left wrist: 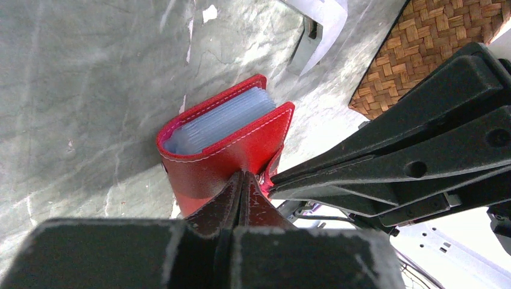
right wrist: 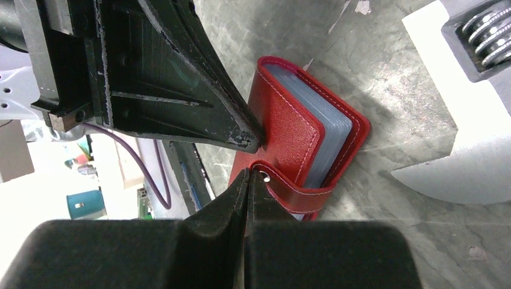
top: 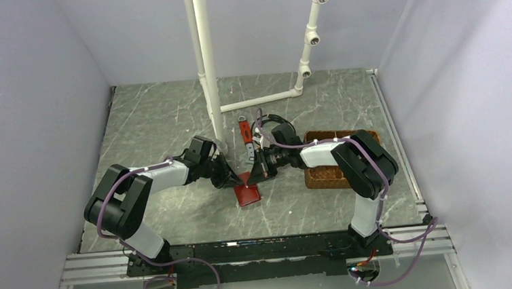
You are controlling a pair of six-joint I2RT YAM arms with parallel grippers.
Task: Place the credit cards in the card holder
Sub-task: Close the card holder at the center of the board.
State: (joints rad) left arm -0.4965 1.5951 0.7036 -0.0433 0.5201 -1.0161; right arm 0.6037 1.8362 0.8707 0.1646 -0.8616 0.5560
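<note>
The red card holder (top: 248, 194) lies folded on the table between both grippers. In the left wrist view the card holder (left wrist: 223, 150) shows a pale bluish stack (left wrist: 220, 120) between its covers; I cannot tell cards from pocket sleeves. No loose credit card is in view. My left gripper (left wrist: 244, 176) is shut, its tips pressing on the red cover. My right gripper (right wrist: 248, 174) is shut, its tips against the end of the snap tab (right wrist: 301, 195), which wraps round the card holder (right wrist: 295, 126). The left gripper's fingers (right wrist: 181, 90) touch the cover beside it.
A brown woven tray (top: 329, 161) stands beneath the right arm and shows in the left wrist view (left wrist: 422, 42). A red-handled adjustable wrench (top: 244, 133) lies just behind the grippers, its head (right wrist: 470, 138) close by. A white pipe frame (top: 207, 66) stands behind.
</note>
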